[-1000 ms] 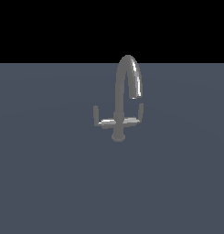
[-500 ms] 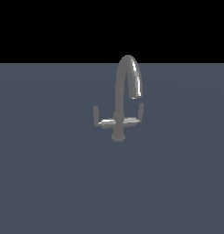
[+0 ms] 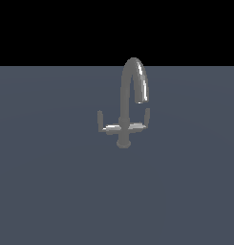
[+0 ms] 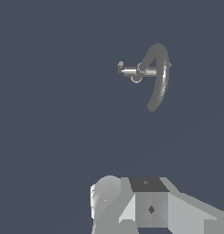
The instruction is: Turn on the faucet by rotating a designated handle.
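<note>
1. At the exterior view's left, the handle (image 3: 103, 123) juts from the stem as a short lever with its tip bent upward, on the side away from the spout outlet. Nothing touches it.
2. Next across, the faucet (image 3: 130, 103) stands upright on the grey bench (image 3: 47, 191), roughly mid-scene, its gooseneck curving over toward the exterior view's right.
3. The arm is absent from the exterior view. The wrist view shows only part of the end effector (image 4: 131, 205), well apart from the faucet and holding nothing; I cannot tell how far open it is.
4. My read: this is the approach step. The next move calls for closing on the handle's bent tip, then pushing it round the stem.
</note>
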{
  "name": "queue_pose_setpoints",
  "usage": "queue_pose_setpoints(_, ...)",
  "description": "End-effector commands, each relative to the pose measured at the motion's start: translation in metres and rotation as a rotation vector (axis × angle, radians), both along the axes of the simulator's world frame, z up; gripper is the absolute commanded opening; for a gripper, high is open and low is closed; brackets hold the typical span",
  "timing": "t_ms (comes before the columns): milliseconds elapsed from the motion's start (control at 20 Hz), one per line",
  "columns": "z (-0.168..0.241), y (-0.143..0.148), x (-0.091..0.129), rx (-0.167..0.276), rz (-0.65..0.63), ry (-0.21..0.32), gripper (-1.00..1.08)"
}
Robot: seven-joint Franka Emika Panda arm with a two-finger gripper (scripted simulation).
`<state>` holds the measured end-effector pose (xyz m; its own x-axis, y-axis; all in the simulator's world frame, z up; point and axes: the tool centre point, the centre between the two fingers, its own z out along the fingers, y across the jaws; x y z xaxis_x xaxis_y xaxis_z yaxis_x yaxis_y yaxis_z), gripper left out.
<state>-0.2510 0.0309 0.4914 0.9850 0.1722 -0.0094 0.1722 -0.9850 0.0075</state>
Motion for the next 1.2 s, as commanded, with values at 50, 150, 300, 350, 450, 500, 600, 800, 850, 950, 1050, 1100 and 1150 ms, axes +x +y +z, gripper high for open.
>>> queue_pose_setpoints(50, -0.003, -0.002, 0.004, -0.018, 0.043, 0.017, -1.00)
queue_pose_setpoints(150, -0.006, -0.003, 0.007, -0.032, 0.077, 0.030, -1.00)
queue_pose_setpoints(300, -0.010, -0.005, 0.013, -0.057, 0.139, 0.056, -1.00)
queue_pose_setpoints(350, -0.012, -0.006, 0.015, -0.066, 0.162, 0.066, -1.00)
queue_pose_setpoints(450, -0.015, -0.008, 0.020, -0.085, 0.214, 0.088, -1.00)
queue_pose_setpoints(500, -0.018, -0.009, 0.022, -0.095, 0.242, 0.101, -1.00)
queue_pose_setpoints(600, -0.022, -0.011, 0.028, -0.116, 0.300, 0.127, -1.00)
queue_pose_setpoints(800, -0.031, -0.015, 0.039, -0.154, 0.418, 0.184, -1.00)
queue_pose_setpoints(850, -0.033, -0.016, 0.041, -0.162, 0.448, 0.199, -1.00)
queue_pose_setpoints(950, -0.037, -0.018, 0.047, -0.179, 0.507, 0.230, -1.00)
queue_pose_setpoints(1050, -0.042, -0.020, 0.053, -0.195, 0.566, 0.261, -1.00)
queue_pose_setpoints(1100, -0.044, -0.021, 0.055, -0.203, 0.595, 0.277, -1.00)
queue_pose_setpoints(1150, -0.047, -0.021, 0.058, -0.210, 0.625, 0.293, -1.00)
